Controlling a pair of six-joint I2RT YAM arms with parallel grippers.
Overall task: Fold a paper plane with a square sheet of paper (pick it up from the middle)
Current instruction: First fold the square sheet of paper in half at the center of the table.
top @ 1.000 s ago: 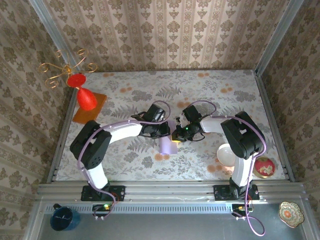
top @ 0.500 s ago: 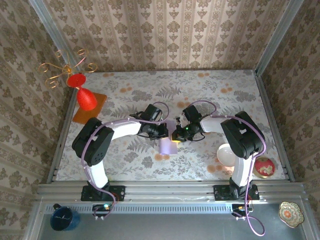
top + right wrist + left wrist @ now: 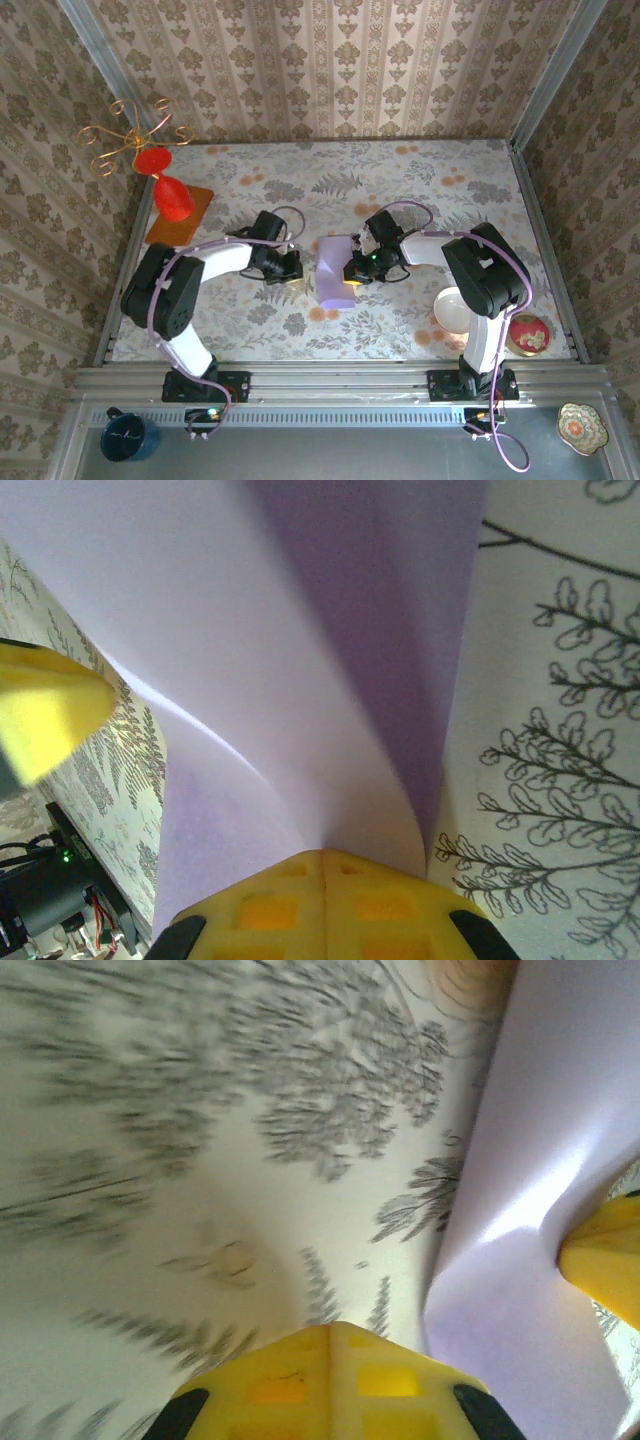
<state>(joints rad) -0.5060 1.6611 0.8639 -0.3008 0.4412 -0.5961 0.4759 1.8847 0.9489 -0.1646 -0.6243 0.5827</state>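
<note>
The square sheet of paper (image 3: 334,270) lies near the middle of the table (image 3: 430,190), between the two arms. It is bent over on itself into a long shape, and its long axis runs from the far side towards the near side, a little tilted. The right gripper (image 3: 353,270) is at the right edge of this shape, and in the right wrist view its jaws are pressed together on the paper, with both layers running into them. The left gripper (image 3: 291,270) stands to the left of the sheet, apart from it, with bare table between. In the left wrist view its jaws are together on nothing, and the lilac edge lies to their right. We judge that the right arm already controls the sheet. To help with a fold, the left gripper must travel to the right, across the short axis, and meet the free left edge.
</note>
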